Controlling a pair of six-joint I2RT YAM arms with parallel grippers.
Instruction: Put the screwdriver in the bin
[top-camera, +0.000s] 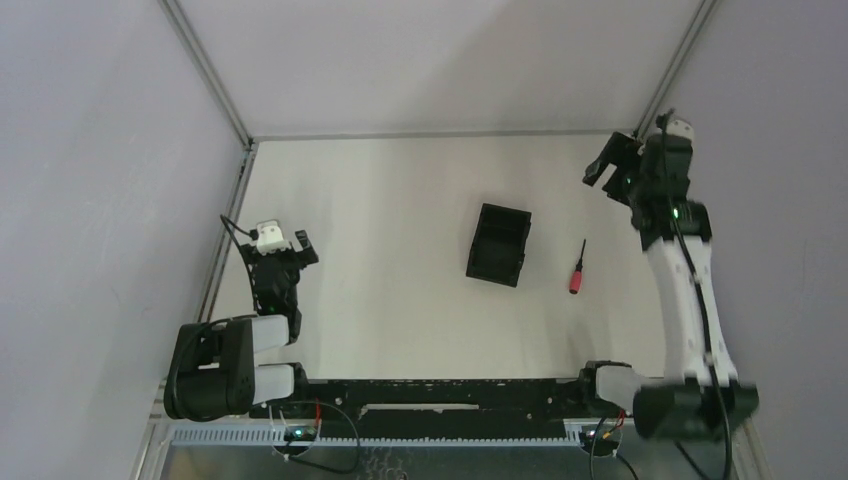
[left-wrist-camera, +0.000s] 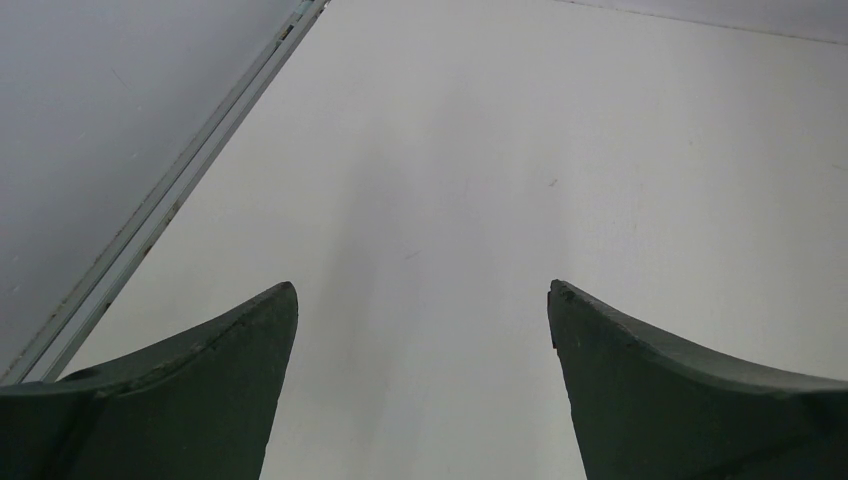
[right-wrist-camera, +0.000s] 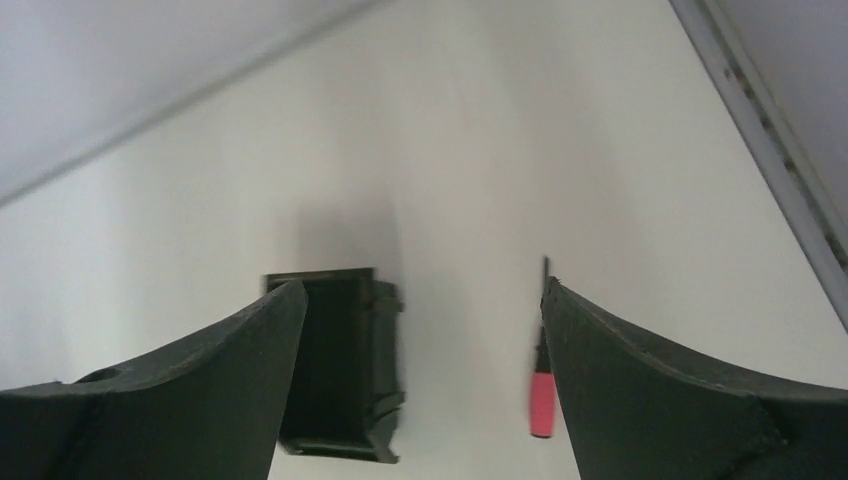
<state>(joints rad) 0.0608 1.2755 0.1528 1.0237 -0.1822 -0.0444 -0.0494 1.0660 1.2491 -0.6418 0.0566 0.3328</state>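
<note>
Reaching: the right end effector (right-wrist-camera: 420, 290) hangs wide open, empty — the screwdriver (right-wrist-camera: 541, 392) lies below it; next it should descend astride it.

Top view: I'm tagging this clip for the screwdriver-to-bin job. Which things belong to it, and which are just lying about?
Job: screwdriver, lying on the table beside the bin; right gripper, open.
Just there: left gripper, open over bare table; cables at the near edge.

fingers (right-wrist-camera: 180, 400) cover one side of the bin (right-wrist-camera: 345, 360) and part of the screwdriver (right-wrist-camera: 541, 398) shaft
</note>
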